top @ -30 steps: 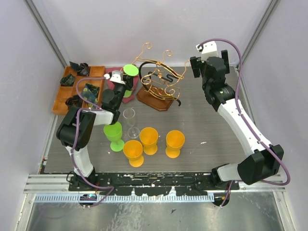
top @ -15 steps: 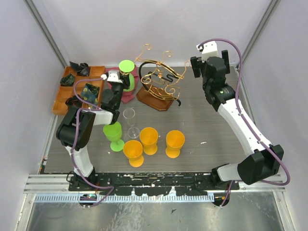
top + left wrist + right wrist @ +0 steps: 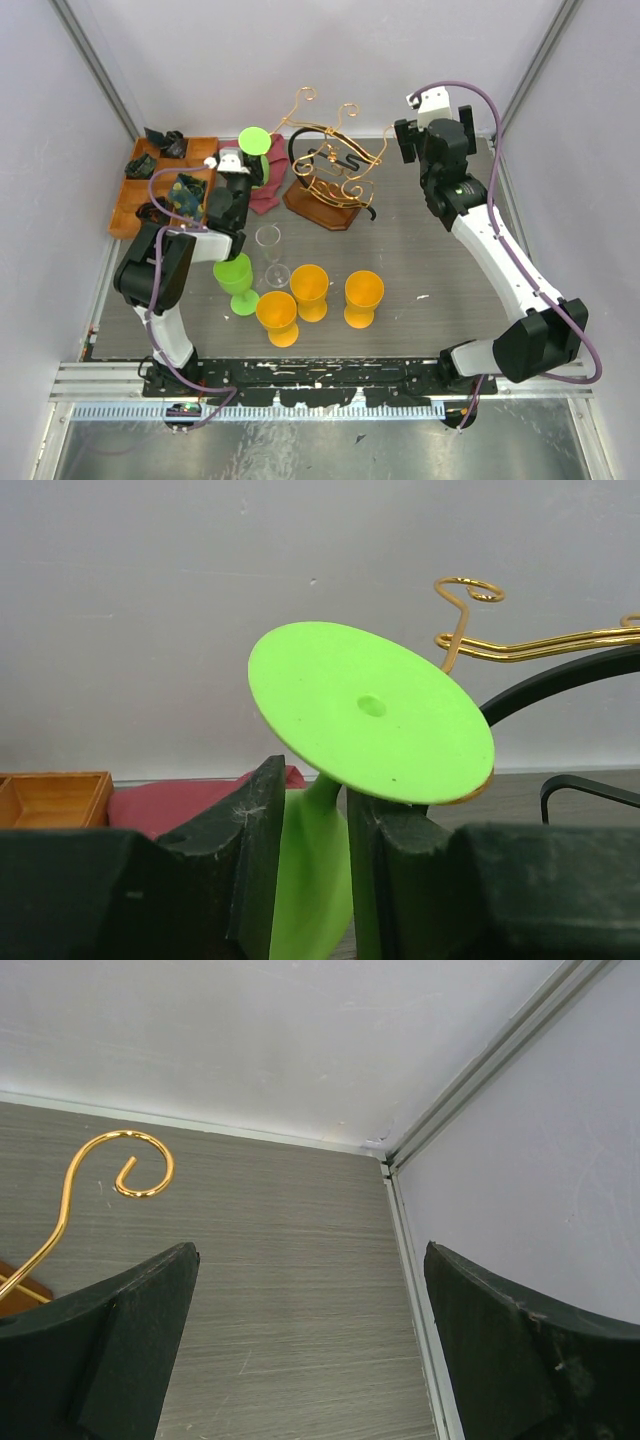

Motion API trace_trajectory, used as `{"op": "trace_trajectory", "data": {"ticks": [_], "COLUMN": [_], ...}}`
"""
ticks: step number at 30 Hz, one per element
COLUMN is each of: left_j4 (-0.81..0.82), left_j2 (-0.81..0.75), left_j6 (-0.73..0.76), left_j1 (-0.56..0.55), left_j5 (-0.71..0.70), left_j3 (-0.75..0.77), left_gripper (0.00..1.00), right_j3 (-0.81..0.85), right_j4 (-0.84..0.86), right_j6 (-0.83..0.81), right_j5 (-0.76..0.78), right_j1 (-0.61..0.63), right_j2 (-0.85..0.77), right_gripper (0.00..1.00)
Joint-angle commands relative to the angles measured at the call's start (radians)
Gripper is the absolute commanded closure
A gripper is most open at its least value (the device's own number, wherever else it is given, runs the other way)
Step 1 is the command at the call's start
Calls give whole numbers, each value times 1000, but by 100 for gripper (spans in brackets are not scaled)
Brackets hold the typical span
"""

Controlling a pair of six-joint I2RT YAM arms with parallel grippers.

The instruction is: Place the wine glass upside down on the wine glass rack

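A green wine glass (image 3: 253,139) is held upside down, its round foot (image 3: 370,710) on top and its stem and bowl between my left gripper's fingers (image 3: 255,850). My left gripper (image 3: 308,830) is shut on it, at the back left (image 3: 246,168), just left of the wine glass rack (image 3: 335,170). The rack's gold scroll arms (image 3: 470,590) and dark arched post (image 3: 560,675) rise to the right of the glass, one arm's end reaching under its foot. My right gripper (image 3: 310,1350) hangs open and empty over the back right corner (image 3: 432,135).
A red cloth (image 3: 264,190) lies under the held glass, beside a compartmented wooden tray (image 3: 130,205). Nearer the front stand an upright green glass (image 3: 237,280), a clear glass (image 3: 270,250) and three orange glasses (image 3: 310,290). The right wall rail (image 3: 405,1260) runs close to my right gripper.
My left gripper has carried the inverted green glass a little to the left, away from the rack. The right arm has not moved.
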Motion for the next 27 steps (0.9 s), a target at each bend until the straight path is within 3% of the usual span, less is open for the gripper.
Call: {"op": "trace_trajectory", "data": {"ticks": [1, 10, 27], "left_j4": [75, 87, 87], "left_j2": [-32, -86, -104], "left_j6": [24, 30, -18], "left_j1": [15, 18, 15], "left_j5": [-49, -11, 168], "left_j3": [-44, -112, -136], "left_gripper": [65, 78, 80], "right_j3": [-4, -6, -29], "right_j4": [50, 46, 38], "right_j6": [-2, 2, 23], "right_j5": [2, 1, 1], "right_j1": [-3, -3, -4], "right_j2": [-11, -13, -26], "right_gripper": [0, 0, 0]}}
